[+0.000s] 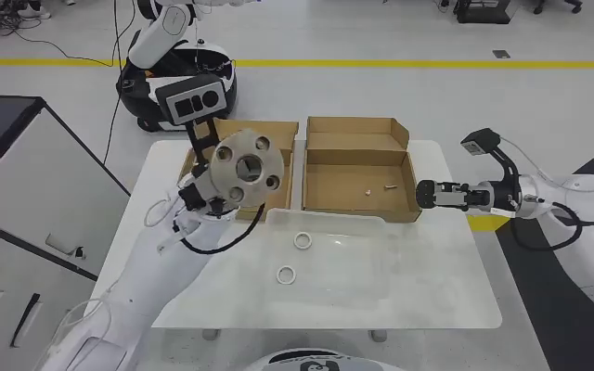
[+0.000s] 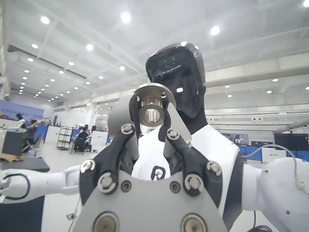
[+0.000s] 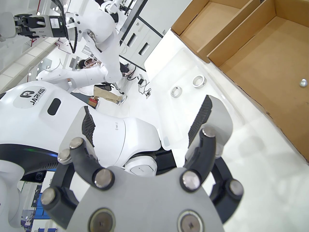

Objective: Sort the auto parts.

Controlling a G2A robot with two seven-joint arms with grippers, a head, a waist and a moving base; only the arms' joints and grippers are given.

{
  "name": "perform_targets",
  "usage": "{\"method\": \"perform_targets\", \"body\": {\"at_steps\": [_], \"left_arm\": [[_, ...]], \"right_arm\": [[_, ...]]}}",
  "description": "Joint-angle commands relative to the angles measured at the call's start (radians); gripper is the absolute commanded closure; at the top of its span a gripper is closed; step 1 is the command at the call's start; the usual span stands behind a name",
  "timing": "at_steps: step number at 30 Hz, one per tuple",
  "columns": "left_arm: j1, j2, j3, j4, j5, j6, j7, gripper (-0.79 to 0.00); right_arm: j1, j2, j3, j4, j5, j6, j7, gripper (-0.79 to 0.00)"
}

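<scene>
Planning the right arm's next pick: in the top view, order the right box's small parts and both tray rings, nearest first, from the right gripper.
1. Small parts, in the right box, beside the right gripper.
2. Ring nearer the boxes, in the tray.
3. Ring nearer the robot, tray's front.

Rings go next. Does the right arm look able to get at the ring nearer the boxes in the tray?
Probably yes: the right end effector is open and empty beside the right box, the ring lies uncovered in the open tray, and the left end effector holds its hub raised, clear.
</scene>
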Motion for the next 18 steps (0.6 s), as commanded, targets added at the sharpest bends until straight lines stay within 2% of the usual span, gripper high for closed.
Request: {"method": "perform_targets", "body": {"at_steps": [1, 6, 18], "left_arm": [[0.006, -0.002, -0.001, 0.000, 0.016, -0.001, 0.001, 0.000], [0.011, -0.009, 0.001, -0.014, 0.007, -0.001, 0.001, 0.000], [0.026, -0.038, 0.001, -0.084, -0.198, 0.003, -0.003, 0.000]], "right_arm": [[0.000, 0.000, 0.000, 0.000, 0.000, 0.000, 0.000, -0.785], [0.000, 0.000, 0.000, 0.000, 0.000, 0.000, 0.000, -0.785], [0.000, 0.000, 0.000, 0.000, 0.000, 0.000, 0.000, -0.785]]}}
